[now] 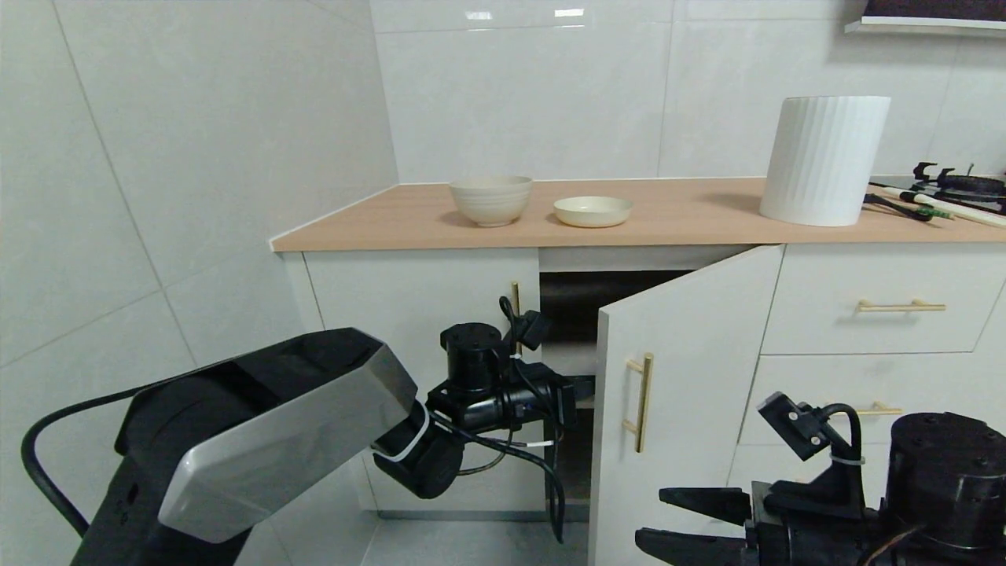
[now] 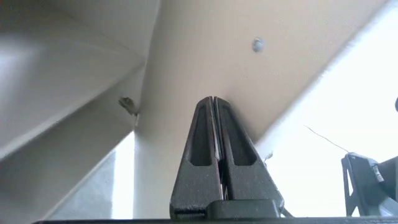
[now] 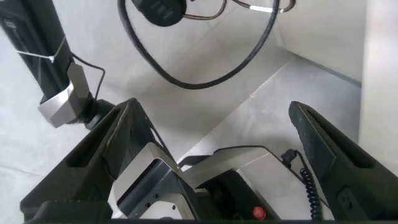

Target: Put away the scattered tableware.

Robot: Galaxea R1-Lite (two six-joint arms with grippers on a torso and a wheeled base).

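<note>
Low at right, R gripper [image 1: 651, 517]: jaws wide, empty.
L gripper [image 2: 213, 106]: pinched closed, empty, beside half-open cupboard door [image 1: 692, 377].
Bowl [image 1: 491, 200], plate [image 1: 592, 211]: side by side on counter [image 1: 707, 214], above and beyond both grippers; L arm looks nearer.

The table [image 1: 692, 214] carries a bowl [image 1: 491, 200]; at its 3 o'clock, a plate [image 1: 592, 211], a ribbed container [image 1: 825, 161], and utensils [image 1: 935, 206].

A domestic kitchen is indicated: glossy white wall tiles [image 1: 196, 157] are seen behind a light wooden countertop [image 1: 692, 214], white cabinets [image 1: 416, 314] with slim brass bar handles [image 1: 901, 306] are fitted beneath it (one door [image 1: 692, 354] stands ajar at five o'clock), and black hob grates [image 1: 960, 182] are glimpsed at three o'clock.
</note>
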